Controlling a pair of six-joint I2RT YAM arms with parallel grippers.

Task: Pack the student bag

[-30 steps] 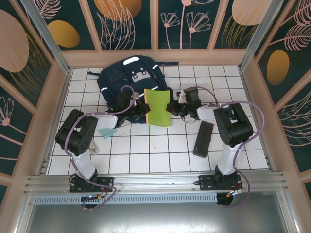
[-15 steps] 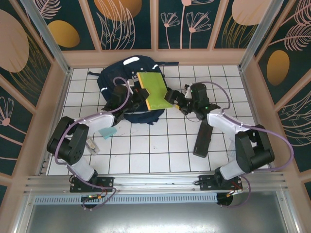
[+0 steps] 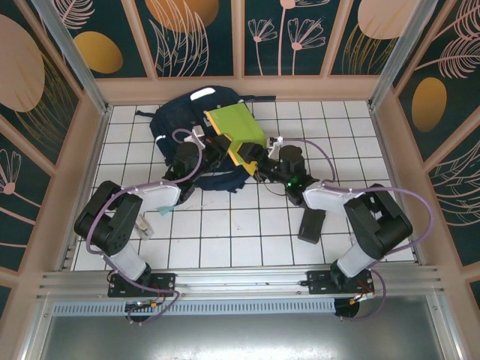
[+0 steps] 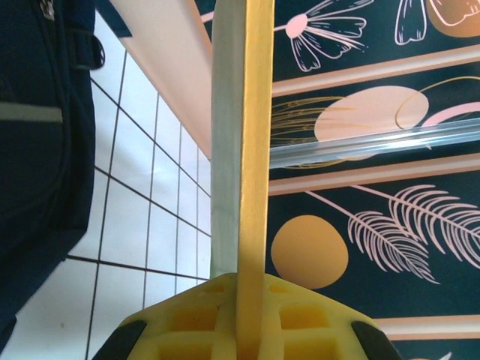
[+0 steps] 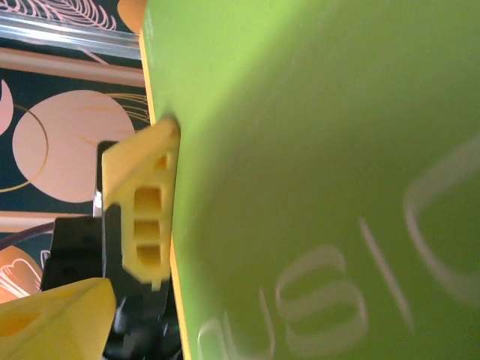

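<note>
The bag lies at the upper middle of the top view, against the far wall, with its front pocket facing up. A green book hangs tilted over the bag's right side and is carried by the left arm alone.

The left gripper is closed on the book's near left edge. In the left wrist view the book's thin yellow edge rises straight up from between the yellow fingers, with the bag dark at the left of the frame.

The right gripper meets the book's near right corner. In the right wrist view the green cover is pressed close and one finger shows at the lower left. The other finger is pressed against the book's edge, so this reads as a touch on the book, not a grip.

Packing looks barely begun, since the book is raised over the bag but not inside it. Whether the bag's opening is unzipped cannot be told. A black case at lower right and a teal item at lower left lie on the tiles, unpacked.
</note>
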